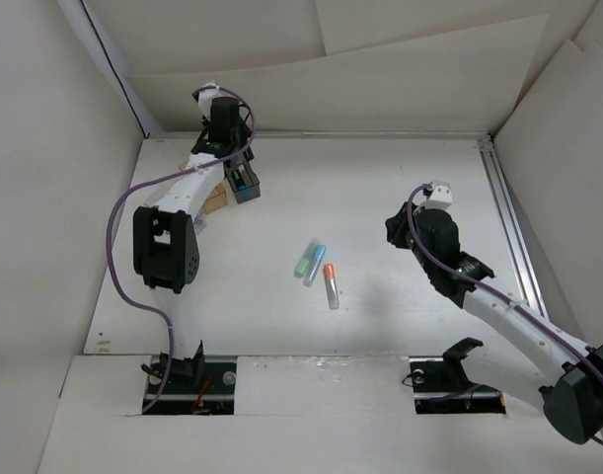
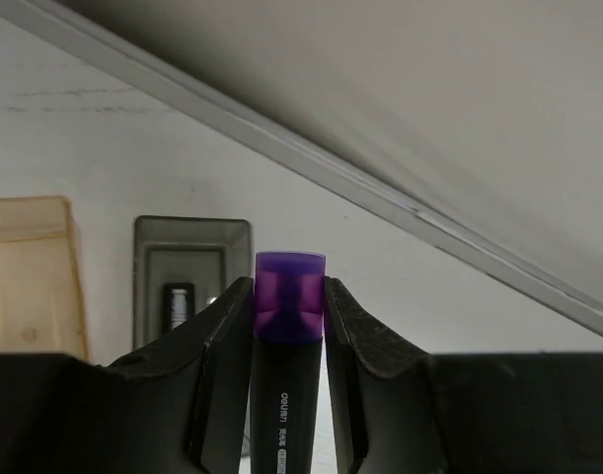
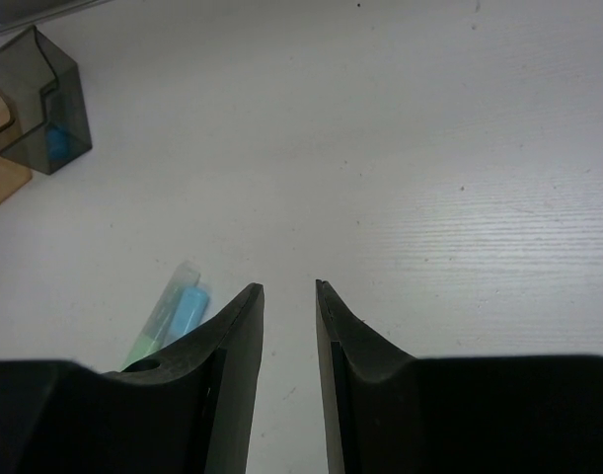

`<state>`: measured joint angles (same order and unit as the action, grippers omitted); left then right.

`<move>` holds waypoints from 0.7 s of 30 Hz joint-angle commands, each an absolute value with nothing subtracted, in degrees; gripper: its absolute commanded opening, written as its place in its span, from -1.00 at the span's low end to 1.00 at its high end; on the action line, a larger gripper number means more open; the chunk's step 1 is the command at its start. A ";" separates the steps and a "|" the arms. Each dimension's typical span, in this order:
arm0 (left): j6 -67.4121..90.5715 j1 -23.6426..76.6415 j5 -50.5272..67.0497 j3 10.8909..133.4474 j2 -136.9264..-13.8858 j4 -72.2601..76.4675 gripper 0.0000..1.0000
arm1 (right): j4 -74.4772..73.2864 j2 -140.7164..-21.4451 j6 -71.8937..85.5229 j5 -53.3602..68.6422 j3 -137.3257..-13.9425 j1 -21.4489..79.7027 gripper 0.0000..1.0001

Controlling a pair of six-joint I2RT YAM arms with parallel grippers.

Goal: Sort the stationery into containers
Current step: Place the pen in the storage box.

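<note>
The workspace is enclosed by white panel walls (image 1: pixel 54 148). A metal rail (image 1: pixel 508 217) is seen along the right edge of the white table (image 1: pixel 380 188), whose matt surface shows a faint grain in the right wrist view. The left arm (image 1: pixel 163 242) is stretched toward the upper left of the top view. The right arm (image 1: pixel 498 311) is bent in from the lower right.

Two containers are set close together in the upper left of the top view: an amber box (image 1: pixel 214 200) and, just right of it, a smoky grey box (image 1: pixel 246 185). In the left wrist view the grey box is seen left of centre with a dark item lying inside. In the right wrist view something blue shows through its translucent wall.

The left pincer (image 2: pixel 289 281) is clamped on a highlighter (image 2: pixel 288 365) at the bottom centre of the left wrist view, just right of the grey box. Its barrel is black with white lettering, and its translucent purple cap stands out past the fingertips.

The right pincer (image 3: pixel 289 286) is held with its jaws apart, and only white table is seen in the gap.

Three loose pieces are found near the centre of the top view. A green pen (image 1: pixel 303 265) and a light blue pen (image 1: pixel 317 255) lie side by side. A clear tube (image 1: pixel 332 288) with an orange cap lies just to their right.
</note>
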<state>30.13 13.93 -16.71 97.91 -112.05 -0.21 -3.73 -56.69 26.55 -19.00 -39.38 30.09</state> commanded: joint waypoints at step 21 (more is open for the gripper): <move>28.21 11.16 -20.65 99.93 -122.08 -0.88 -0.24 | -0.62 -57.57 25.93 -18.90 -41.48 31.11 -0.30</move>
<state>29.61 11.25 -18.55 100.18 -122.41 -2.74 -3.33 -57.78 26.55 -19.00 -39.38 30.52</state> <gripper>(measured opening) 0.359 0.348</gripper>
